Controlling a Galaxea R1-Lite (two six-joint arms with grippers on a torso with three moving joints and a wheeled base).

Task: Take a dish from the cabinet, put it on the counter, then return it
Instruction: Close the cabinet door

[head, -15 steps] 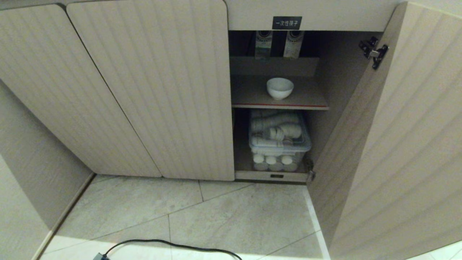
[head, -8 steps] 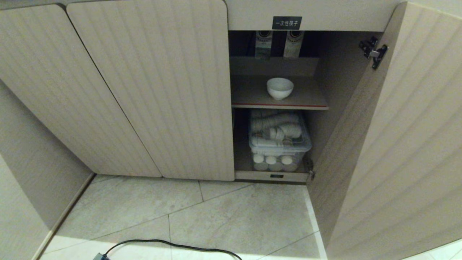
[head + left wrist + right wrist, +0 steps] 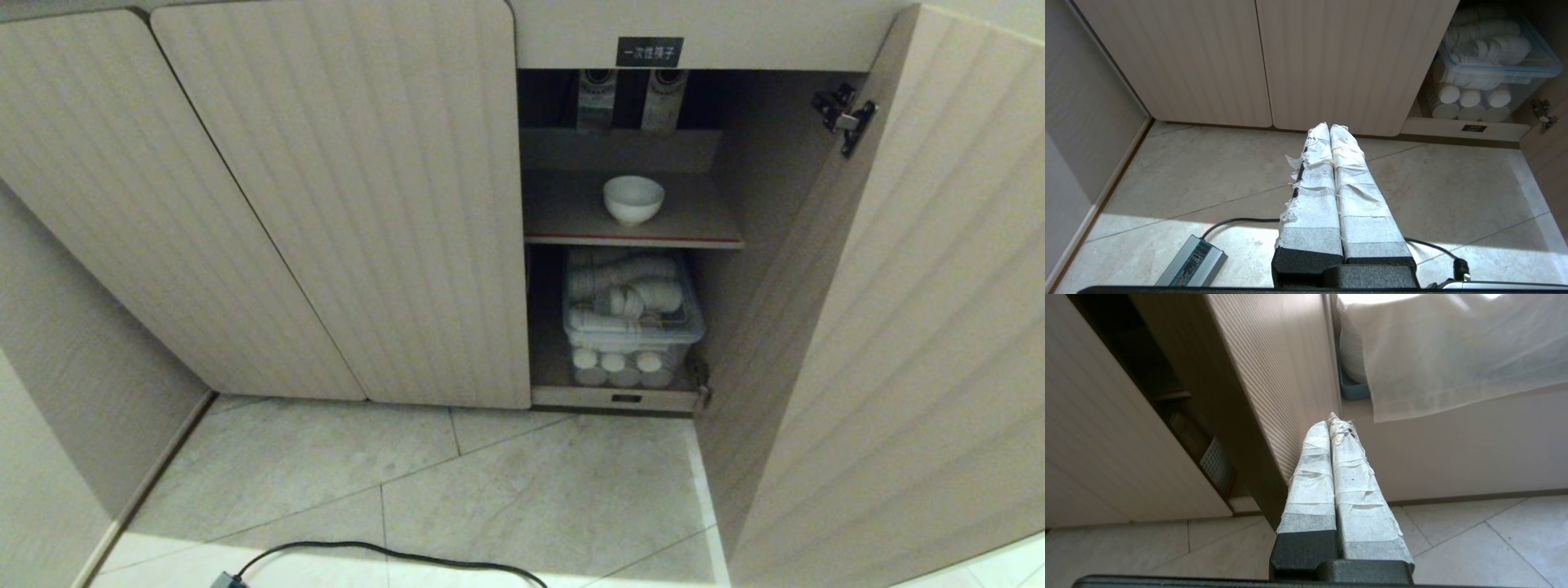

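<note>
Both grippers pressed closed, holding nothing: left gripper [image 3: 1329, 127] over floor tiles [image 3: 1208, 175], right gripper [image 3: 1329, 421] near ribbed open door [image 3: 1274, 375]. Fingers tape-wrapped. Smooth round white dish [image 3: 633, 199] on cabinet [image 3: 343, 204] upper shelf, 1 o'clock in head view.

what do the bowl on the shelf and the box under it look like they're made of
Bowl: probably glazed ceramic, since it is plain white and smooth with a thick rim; white plastic can't be ruled out.
Box: clear plastic with a blue rim, since the white cups inside show through its wall.
</note>
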